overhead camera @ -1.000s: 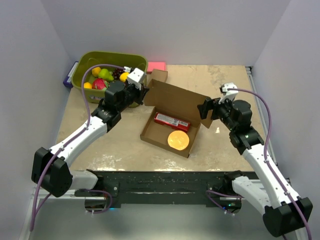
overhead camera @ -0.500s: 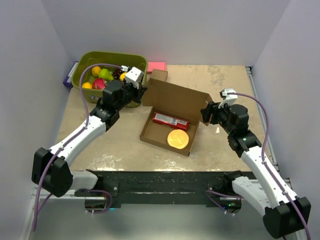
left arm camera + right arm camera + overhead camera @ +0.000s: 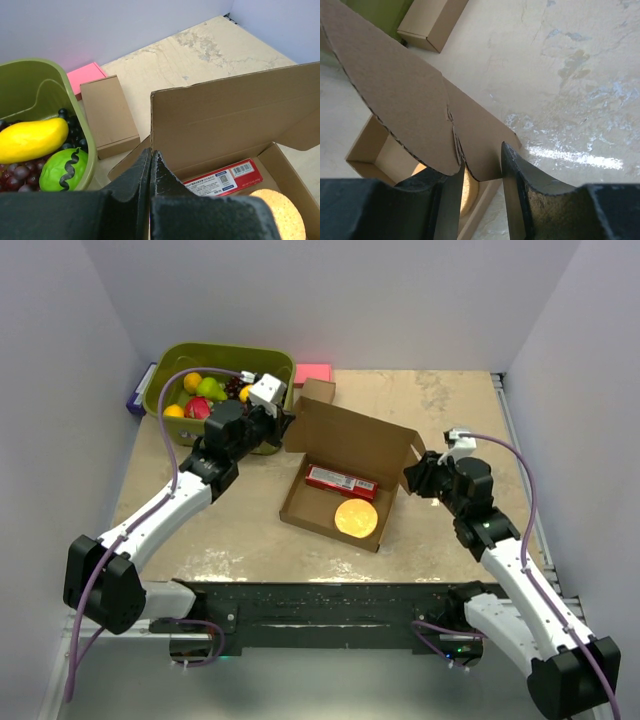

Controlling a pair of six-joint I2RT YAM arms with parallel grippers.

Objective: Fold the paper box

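Left gripper (image 3: 151, 165), clamped tight, pinches the paper box (image 3: 350, 445) at centre frame. Right gripper (image 3: 479, 172), half open, straddles its flap.

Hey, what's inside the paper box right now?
Inside the paper box lie a red packet and a round golden disc, side by side on its floor. Anything beneath those two is covered.
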